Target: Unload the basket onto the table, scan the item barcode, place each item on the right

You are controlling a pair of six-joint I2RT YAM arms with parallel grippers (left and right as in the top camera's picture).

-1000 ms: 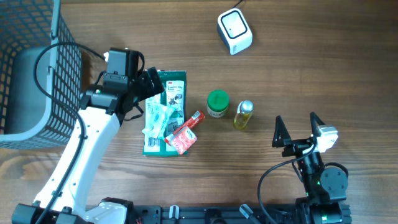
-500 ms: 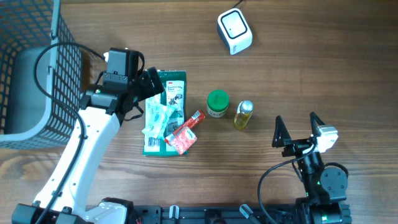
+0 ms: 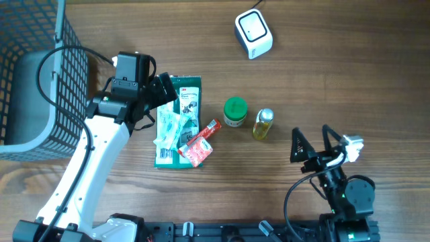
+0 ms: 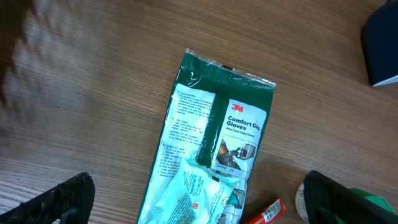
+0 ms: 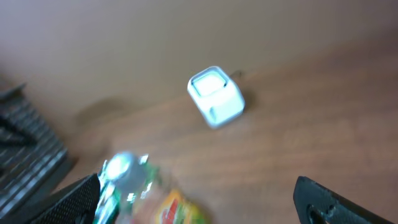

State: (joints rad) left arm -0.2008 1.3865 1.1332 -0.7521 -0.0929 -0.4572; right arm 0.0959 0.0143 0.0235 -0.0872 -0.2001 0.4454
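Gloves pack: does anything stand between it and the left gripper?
Nothing visible covers the upper half of the gloves pack, below the left gripper; a clear packet and a red sachet lie on its lower end.

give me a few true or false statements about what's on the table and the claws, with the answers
1. The left claw and right claw are both open and empty. True.
2. The white scanner sits inside the wire basket. False: it stands on the table, far from the basket.
3. The left claw is above the green gloves packet. True.
4. The yellow bottle lies between the packet and the green-lidded jar. False: the jar is between the packet and the bottle.
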